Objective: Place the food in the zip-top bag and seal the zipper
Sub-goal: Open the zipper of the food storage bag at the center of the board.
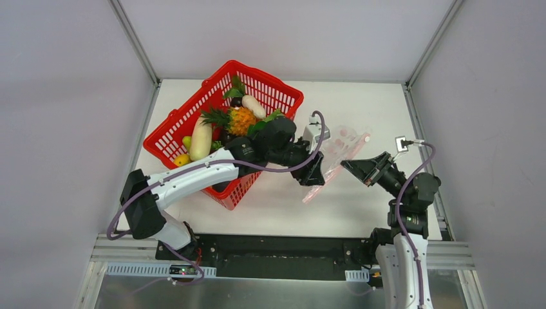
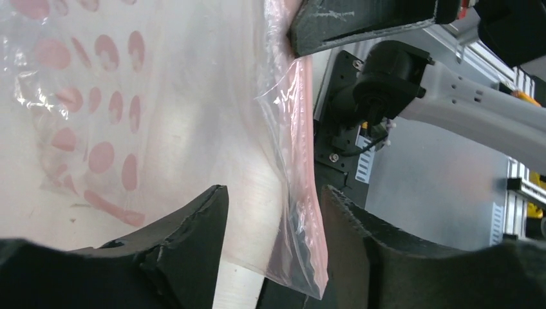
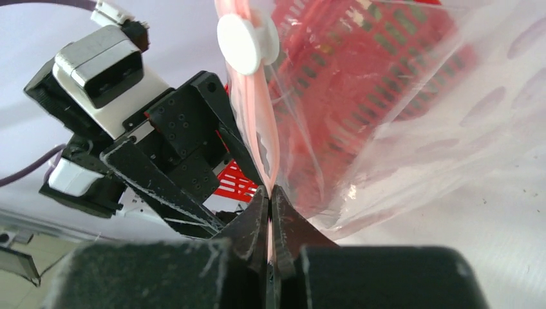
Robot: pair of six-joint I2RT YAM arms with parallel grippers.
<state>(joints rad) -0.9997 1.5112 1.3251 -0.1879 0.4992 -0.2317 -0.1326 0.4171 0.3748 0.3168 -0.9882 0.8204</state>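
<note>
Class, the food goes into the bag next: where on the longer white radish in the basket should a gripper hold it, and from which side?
Grip the longer white radish across its middle, closing over its narrow width, coming down from above. It lies lengthwise beside the pineapple, and the red basket's walls probably block a sideways approach.
</note>
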